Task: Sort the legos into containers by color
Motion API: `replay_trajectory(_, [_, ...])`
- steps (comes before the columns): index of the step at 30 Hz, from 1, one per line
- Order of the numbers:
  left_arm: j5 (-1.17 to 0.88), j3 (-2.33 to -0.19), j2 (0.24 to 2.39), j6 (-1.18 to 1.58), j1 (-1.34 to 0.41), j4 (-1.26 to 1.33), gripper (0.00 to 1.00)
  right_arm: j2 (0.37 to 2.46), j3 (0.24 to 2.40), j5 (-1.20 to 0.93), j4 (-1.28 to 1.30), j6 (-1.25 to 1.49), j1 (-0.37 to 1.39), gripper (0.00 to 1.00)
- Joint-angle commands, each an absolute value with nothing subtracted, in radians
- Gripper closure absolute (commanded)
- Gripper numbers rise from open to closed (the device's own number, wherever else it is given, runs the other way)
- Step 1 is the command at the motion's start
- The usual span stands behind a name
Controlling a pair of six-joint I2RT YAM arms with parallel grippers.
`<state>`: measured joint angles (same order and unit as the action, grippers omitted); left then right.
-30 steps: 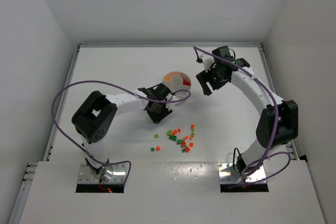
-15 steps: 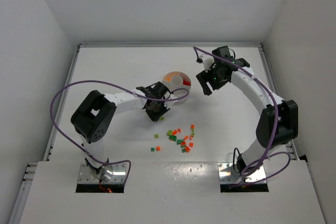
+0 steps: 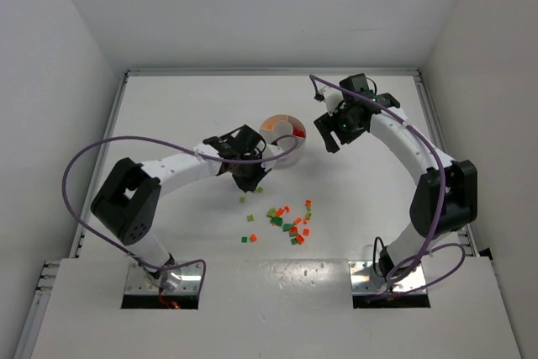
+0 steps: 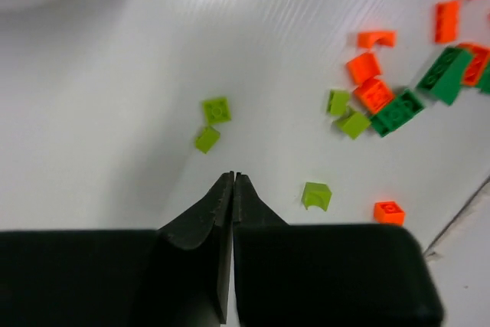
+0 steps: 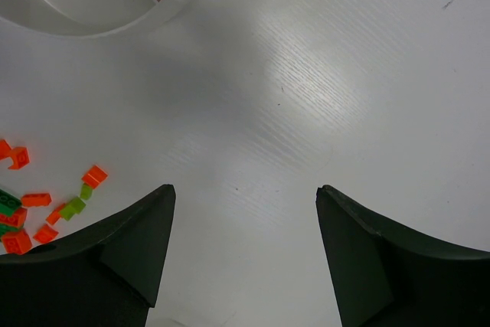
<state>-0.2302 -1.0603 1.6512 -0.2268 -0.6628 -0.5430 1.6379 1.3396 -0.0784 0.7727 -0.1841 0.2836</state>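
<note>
The white table (image 3: 185, 115) carried both arms. The left arm (image 3: 172, 167) extended from its base toward the centre of the table. The right arm (image 3: 416, 153) ran up the right side and bent back to the left.

The round white dish (image 3: 292, 155) stood behind the centre of the table, between the two wrists. In the top view its near-left part was covered by the left wrist. One compartment held orange bricks (image 3: 271, 126). The adjacent compartment on the right held red bricks (image 3: 299, 132).

The left gripper (image 4: 233, 180) was above the table just in front of the dish. Its jaws were pressed fully together, with nothing between them. The right gripper (image 5: 243, 189) was above bare table to the right of the dish. Its jaws stood wide apart and held nothing.

The loose legos (image 3: 290, 220) lay in a scatter on the table, nearer the arm bases than the dish. The scatter contained orange, dark green and light green pieces. Two light green bricks (image 4: 217, 109) lay side by side just ahead of the left fingertips, apart from them. A third light green brick (image 4: 316, 195) lay to the right of the tips, near a single orange brick (image 4: 388, 211).
</note>
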Motion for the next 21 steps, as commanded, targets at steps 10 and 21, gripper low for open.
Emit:
replay_trajectory(10, [-0.327,-1.190,1.539,-0.158,-0.605,-0.526,0.80,1.643,1.390,-0.071,0.765,-0.204,0.281,0.26])
replay_trajectory(21, [-0.224,-1.108,1.575,-0.160,-0.623,-0.546,0.65,1.661,1.399,-0.071,0.765,-0.215,0.281,0.21])
